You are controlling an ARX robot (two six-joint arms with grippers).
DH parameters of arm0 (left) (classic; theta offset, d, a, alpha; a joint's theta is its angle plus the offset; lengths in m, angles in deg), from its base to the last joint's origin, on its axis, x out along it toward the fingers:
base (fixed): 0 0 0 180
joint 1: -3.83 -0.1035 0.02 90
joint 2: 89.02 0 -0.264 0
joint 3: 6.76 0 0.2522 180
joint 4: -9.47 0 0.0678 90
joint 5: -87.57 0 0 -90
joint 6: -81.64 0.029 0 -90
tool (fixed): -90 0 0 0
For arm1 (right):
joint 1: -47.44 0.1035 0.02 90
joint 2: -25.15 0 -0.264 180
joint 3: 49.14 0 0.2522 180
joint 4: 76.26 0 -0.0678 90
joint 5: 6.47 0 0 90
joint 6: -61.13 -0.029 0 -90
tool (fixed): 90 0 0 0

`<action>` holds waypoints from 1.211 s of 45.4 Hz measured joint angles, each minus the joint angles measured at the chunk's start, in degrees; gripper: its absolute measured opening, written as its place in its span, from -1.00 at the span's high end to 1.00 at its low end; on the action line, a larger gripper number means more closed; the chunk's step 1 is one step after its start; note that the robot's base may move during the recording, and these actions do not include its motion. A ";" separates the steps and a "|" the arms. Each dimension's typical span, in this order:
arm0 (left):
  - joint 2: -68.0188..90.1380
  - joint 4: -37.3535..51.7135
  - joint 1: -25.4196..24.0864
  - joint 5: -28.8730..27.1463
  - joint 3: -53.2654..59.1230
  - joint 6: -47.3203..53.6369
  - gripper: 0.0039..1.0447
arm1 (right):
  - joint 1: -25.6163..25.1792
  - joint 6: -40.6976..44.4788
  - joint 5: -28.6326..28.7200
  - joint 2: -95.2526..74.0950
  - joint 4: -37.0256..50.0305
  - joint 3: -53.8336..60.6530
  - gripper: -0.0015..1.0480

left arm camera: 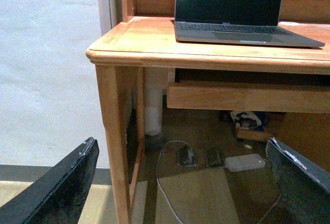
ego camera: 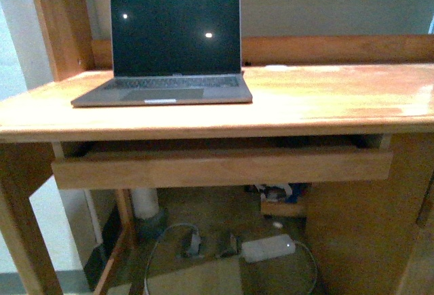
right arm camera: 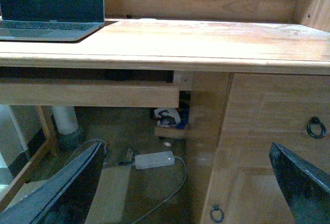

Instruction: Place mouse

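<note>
No mouse seen in any view; location undetermined. State of arms: left jaws wide apart, empty; right jaws likewise. Counted: one laptop point(ego camera: 166, 44), one table point(ego camera: 325, 98), one pull-out shelf point(ego camera: 224, 166), zero mice. Expected handling: light, rigid, probably slick; best gripped low across its flanks. Placement presumably on table, right of laptop.

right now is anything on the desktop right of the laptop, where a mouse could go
Nothing clear does: the desktop right of the laptop looks bare, save a pale patch by the back rail, too blurred to name. The left gripper and right gripper are open and empty. The mouse shows in no view.
</note>
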 joint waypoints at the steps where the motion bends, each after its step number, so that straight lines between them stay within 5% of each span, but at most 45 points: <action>1: 0.00 0.07 0.00 -0.07 0.00 0.00 -0.88 | 0.00 0.00 0.02 0.00 -0.02 0.00 -0.87; 9: 0.57 1.07 -0.11 0.44 0.00 -0.33 -0.88 | 0.00 0.00 0.00 0.00 -0.02 0.00 -0.87; 16: 24.65 22.80 -5.66 9.86 -1.46 -15.04 -0.88 | 0.00 0.00 0.02 0.00 -0.02 0.00 -0.87; 23: 60.00 49.29 -1.64 13.57 -11.54 -33.57 -0.88 | 0.00 0.00 0.02 0.00 -0.02 0.00 -0.87; 27: 76.63 54.38 -0.26 13.46 -19.69 -43.34 -0.88 | 0.00 0.00 0.00 0.00 0.00 0.00 -0.87; 30: 88.00 59.89 1.68 7.02 -25.35 -46.80 -0.88 | 0.00 0.00 0.02 0.00 -0.02 0.00 -0.87; 55: 105.59 65.29 4.07 3.65 -33.20 -57.40 -0.88 | 0.00 0.00 0.02 0.00 -0.02 0.00 -0.87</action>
